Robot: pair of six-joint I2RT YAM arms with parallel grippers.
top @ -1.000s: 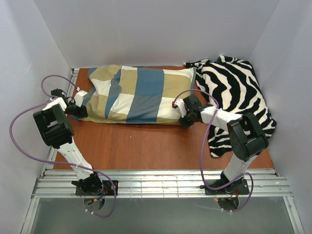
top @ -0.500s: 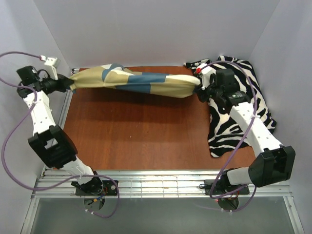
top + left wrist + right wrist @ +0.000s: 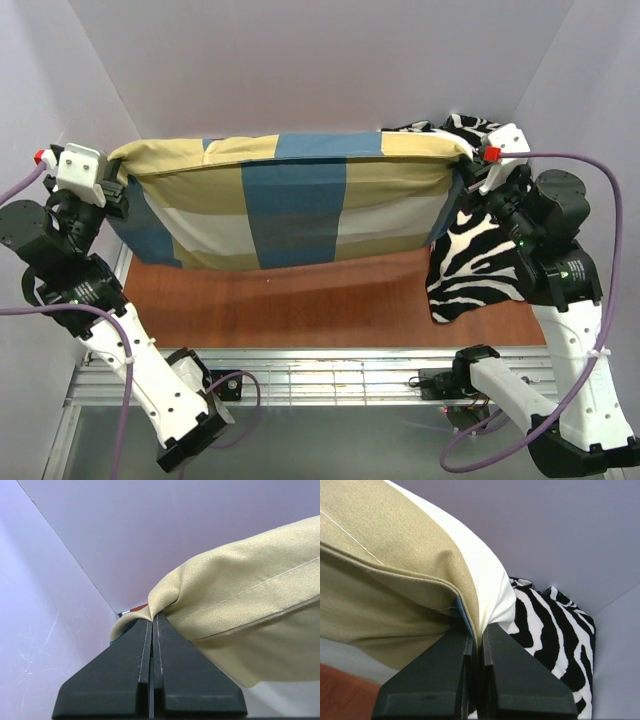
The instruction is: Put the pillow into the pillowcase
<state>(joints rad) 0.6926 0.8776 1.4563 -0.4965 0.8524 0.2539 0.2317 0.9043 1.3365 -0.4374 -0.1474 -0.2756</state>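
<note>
The pillowcase (image 3: 290, 200), in blue, tan and cream checks, hangs spread like a curtain above the table, thin and flat. My left gripper (image 3: 120, 178) is shut on its upper left corner; in the left wrist view the tan corner (image 3: 240, 590) bunches into the closed left gripper (image 3: 152, 619). My right gripper (image 3: 468, 162) is shut on the upper right corner. In the right wrist view the tan hem (image 3: 380, 545) and the white check (image 3: 487, 577) both run down into the closed right gripper (image 3: 480, 632). No pillow is inside the case.
A black-and-white zebra-striped cloth (image 3: 490, 260) lies at the right of the brown table (image 3: 330, 290), partly behind the right arm, and shows too in the right wrist view (image 3: 555, 625). White walls enclose three sides. A metal rail (image 3: 330, 375) runs along the front.
The pillowcase lay flat on the table a second ago. Both grippers have closed on its end corners and risen, and it now hangs stretched between them.
</note>
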